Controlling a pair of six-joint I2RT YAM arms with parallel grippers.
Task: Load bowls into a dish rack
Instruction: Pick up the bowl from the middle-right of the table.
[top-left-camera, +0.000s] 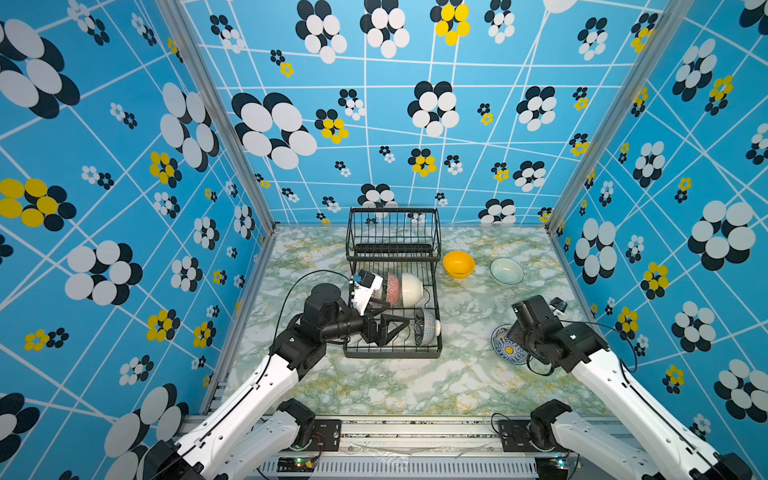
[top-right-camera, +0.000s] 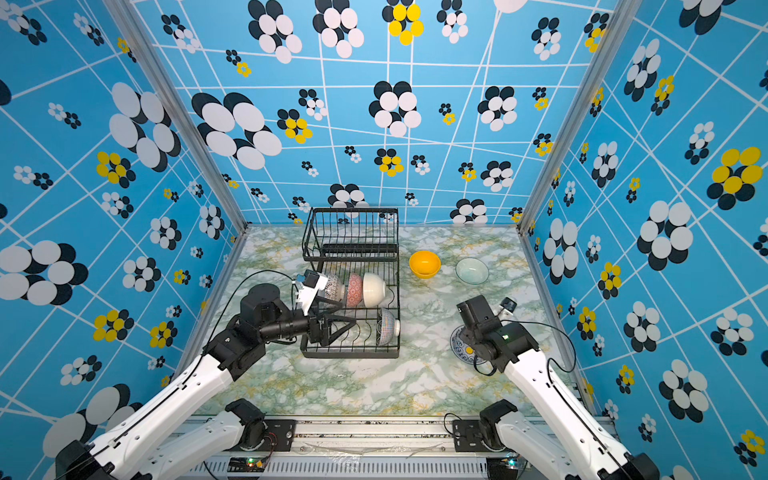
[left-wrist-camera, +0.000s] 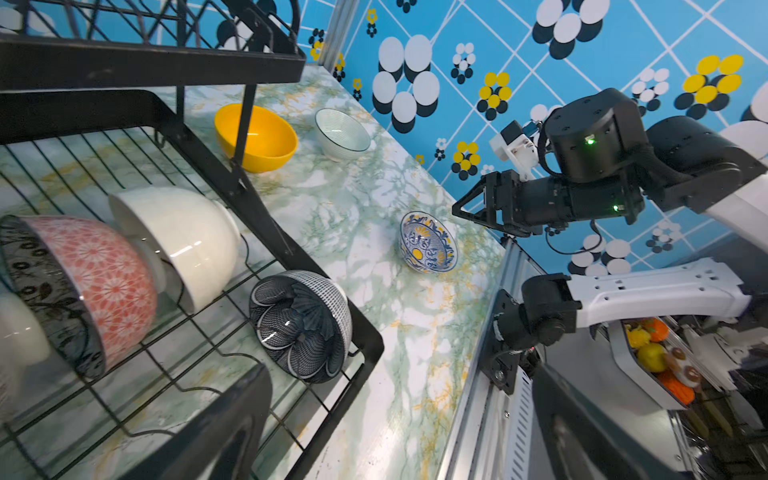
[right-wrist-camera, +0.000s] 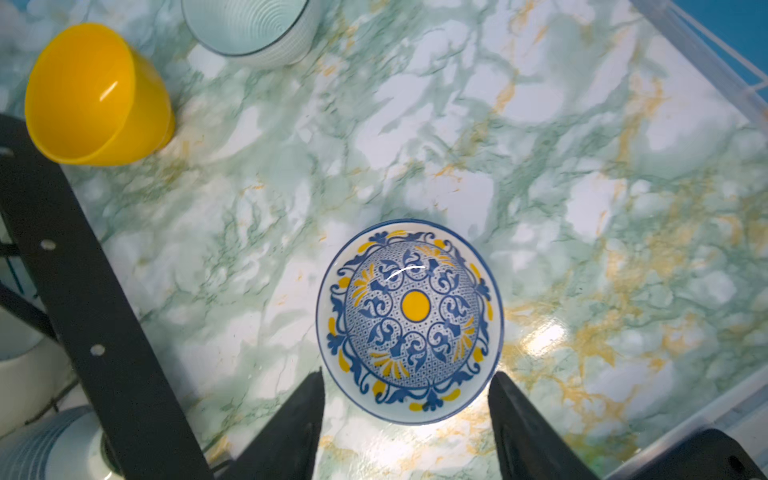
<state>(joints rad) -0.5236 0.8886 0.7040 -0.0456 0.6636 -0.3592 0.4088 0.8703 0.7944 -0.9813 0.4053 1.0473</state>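
The black wire dish rack (top-left-camera: 392, 354) stands mid-table. On its lower tray several bowls rest on edge: a pink-red one (top-left-camera: 392, 289), a cream-white one (top-left-camera: 412, 289) and a dark patterned one (top-left-camera: 426, 327). My left gripper (top-left-camera: 384, 318) hovers open over that tray with nothing between its fingers. A blue-yellow patterned bowl (right-wrist-camera: 411, 320) sits upright on the table, partly hidden under the right arm in both top views. My right gripper (right-wrist-camera: 407, 411) is above it, open, one finger on either side of the bowl's rim. A yellow bowl (top-left-camera: 458, 264) and a pale ceramic bowl (top-left-camera: 506, 270) stand beyond.
The rack's raised basket (top-left-camera: 394, 232) stands at the back with nothing in it. Marbled tabletop (top-left-camera: 395, 386) lies bare in front of the rack. Patterned walls enclose three sides, and a metal rail (top-left-camera: 415, 428) runs along the front edge.
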